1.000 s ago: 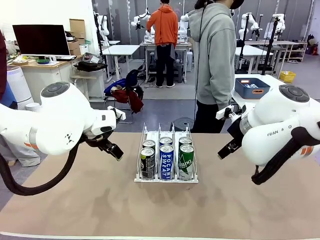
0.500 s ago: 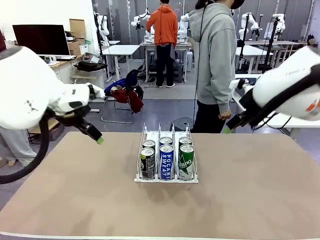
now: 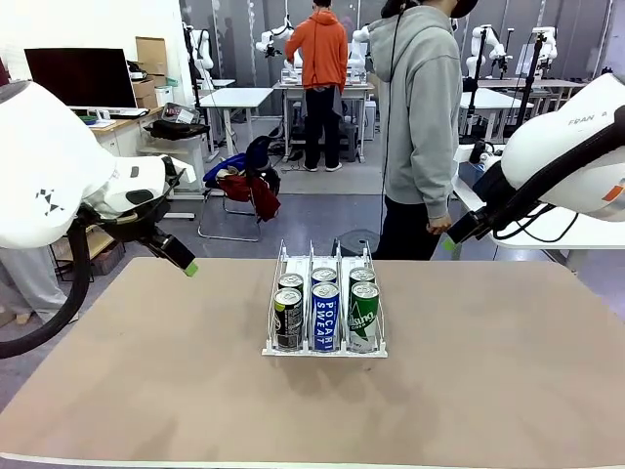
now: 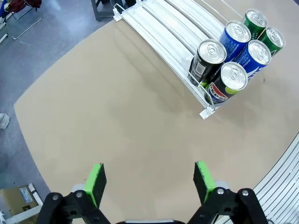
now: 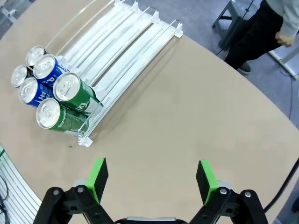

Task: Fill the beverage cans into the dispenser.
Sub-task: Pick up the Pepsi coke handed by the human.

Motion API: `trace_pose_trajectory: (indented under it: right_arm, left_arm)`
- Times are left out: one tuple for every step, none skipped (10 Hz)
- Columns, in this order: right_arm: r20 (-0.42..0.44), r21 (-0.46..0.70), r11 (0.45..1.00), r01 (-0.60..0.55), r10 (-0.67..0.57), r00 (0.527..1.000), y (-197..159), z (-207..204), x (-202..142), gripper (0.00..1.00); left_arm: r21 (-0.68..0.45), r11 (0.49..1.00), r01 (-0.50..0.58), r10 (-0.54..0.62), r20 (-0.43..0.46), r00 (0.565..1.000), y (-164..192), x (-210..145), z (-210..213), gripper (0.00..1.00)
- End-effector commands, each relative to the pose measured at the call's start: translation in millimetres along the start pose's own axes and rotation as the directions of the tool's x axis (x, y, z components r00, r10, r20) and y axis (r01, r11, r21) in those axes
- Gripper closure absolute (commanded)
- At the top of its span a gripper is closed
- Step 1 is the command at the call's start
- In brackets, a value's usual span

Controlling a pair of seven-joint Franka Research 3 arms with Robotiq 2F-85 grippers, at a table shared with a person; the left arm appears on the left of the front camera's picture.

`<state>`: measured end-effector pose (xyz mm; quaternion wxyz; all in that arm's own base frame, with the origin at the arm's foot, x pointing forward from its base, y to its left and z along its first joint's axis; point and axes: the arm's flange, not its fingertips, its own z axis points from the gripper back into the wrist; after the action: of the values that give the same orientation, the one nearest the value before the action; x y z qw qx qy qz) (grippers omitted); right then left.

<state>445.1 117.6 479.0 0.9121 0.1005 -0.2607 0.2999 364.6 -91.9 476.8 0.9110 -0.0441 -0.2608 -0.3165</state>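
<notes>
Dispenser (image 3: 296, 262) sits mid-table (image 3: 488, 381), long axis running from the robot toward the person (image 3: 420, 107) standing at the far edge. Six cans (image 3: 325, 303) are in it, two per lane, all upright and bunched at the robot-side end.

Front view gives the labels of the near row: black can (image 3: 288, 319) in the left lane, blue-and-white can (image 3: 325, 318) in the middle, green can (image 3: 363, 318) in the right. The back row shows there as silver tops with the labels hidden.

Left wrist view looks down on the tops from the black-can side and shows the white lane floors running away behind the cans. Right wrist view does the same from the green side and catches the person's hand (image 5: 283, 37) beyond the table edge.

Left gripper (image 3: 181, 256) hangs over the table's far-left corner, well apart from the dispenser. Right gripper (image 3: 455, 234) hangs at the far right, near the person. The front view is too oblique to judge either gap. In the wrist views, left gripper (image 4: 149, 182) and right gripper (image 5: 152, 179) both have their green pads wide apart, with bare table between them.
</notes>
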Motion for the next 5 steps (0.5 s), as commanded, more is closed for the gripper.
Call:
trace_pose_trajectory:
  right_arm:
    - [0.028,0.052,0.998,0.019,-0.020,0.999,-12,14,11,0.00]
    - [0.010,0.068,0.995,0.071,-0.071,0.997,-23,37,39,0.00]
    - [-0.033,0.153,0.982,0.112,-0.108,0.994,-33,67,57,0.00]
    - [-0.042,0.177,0.976,0.126,-0.121,0.992,-43,89,69,0.00]
    - [-0.048,0.196,0.970,0.147,-0.140,0.989,-53,105,78,0.00]
  left_arm:
    - [0.001,1.000,-0.008,0.008,0.008,1.000,3,-1,3,0.00]
    - [-0.159,0.986,0.045,-0.053,-0.044,0.998,13,7,31,0.00]
    - [-0.278,0.955,0.101,-0.115,-0.035,0.993,21,8,63,0.00]
    - [-0.334,0.934,0.129,-0.139,-0.008,0.990,33,8,86,0.00]
    - [-0.352,0.921,0.166,-0.172,0.015,0.985,41,7,103,0.00]
